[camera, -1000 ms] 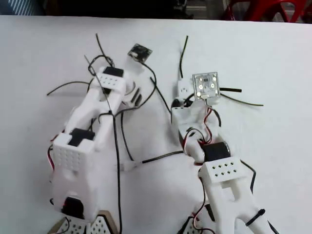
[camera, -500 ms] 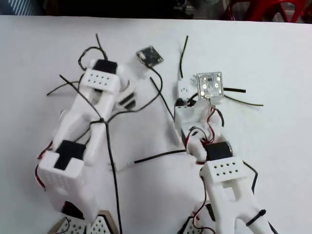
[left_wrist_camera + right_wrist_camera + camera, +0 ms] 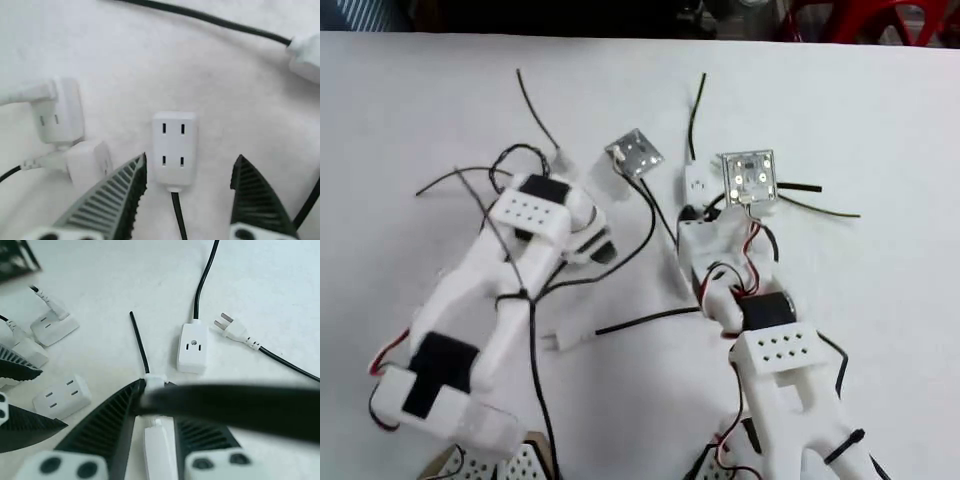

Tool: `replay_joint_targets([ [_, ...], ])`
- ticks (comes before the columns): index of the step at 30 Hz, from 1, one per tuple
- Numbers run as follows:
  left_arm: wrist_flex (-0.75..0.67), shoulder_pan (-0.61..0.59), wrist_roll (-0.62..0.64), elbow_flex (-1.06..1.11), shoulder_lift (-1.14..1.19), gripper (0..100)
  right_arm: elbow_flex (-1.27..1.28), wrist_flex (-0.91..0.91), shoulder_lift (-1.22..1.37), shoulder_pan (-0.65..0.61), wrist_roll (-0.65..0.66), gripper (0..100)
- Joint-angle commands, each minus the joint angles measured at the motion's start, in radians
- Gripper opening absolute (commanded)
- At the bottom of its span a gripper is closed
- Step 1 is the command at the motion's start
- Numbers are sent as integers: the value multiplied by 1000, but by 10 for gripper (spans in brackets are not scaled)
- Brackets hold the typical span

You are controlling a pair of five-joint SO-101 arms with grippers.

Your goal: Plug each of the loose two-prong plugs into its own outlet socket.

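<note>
My left gripper (image 3: 191, 159) is open, its ribbed fingers (image 3: 125, 195) on either side of a white outlet socket (image 3: 174, 148) with two pairs of slots that lies flat on the table. In the high view this gripper (image 3: 603, 240) sits left of centre. My right gripper (image 3: 156, 385) is shut on a white plug (image 3: 159, 442) with a thin black cord; its prongs are hidden. It rests near the table's middle (image 3: 698, 200). A loose two-prong plug (image 3: 232, 327) lies beside a single white socket (image 3: 192, 347).
Two more white connector blocks (image 3: 60, 112) (image 3: 87, 160) lie close beside the left fingers. Another loose plug (image 3: 560, 340) on a black cord lies between the arms. Black cords (image 3: 535, 110) trail across the white table (image 3: 880, 110). A blurred black cable (image 3: 240, 405) crosses the right wrist view.
The left arm has swung, drawing its gripper back toward the near side and slightly right. Its cords shifted with it. The right arm has not moved.
</note>
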Motion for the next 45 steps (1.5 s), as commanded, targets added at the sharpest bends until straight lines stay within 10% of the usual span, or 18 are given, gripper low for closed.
replay_joint_targets([
  [1, 2, 4, 18, 35, -209, 283, -14, 16, -1, 4, 66, 18],
  [21, -69, -371, 262, 683, -1059, 278, -416, 183, 421, -259, 305, 18],
  [45, -295, -496, 334, 994, -1202, 278, -704, 145, 857, -325, 367, 18],
])
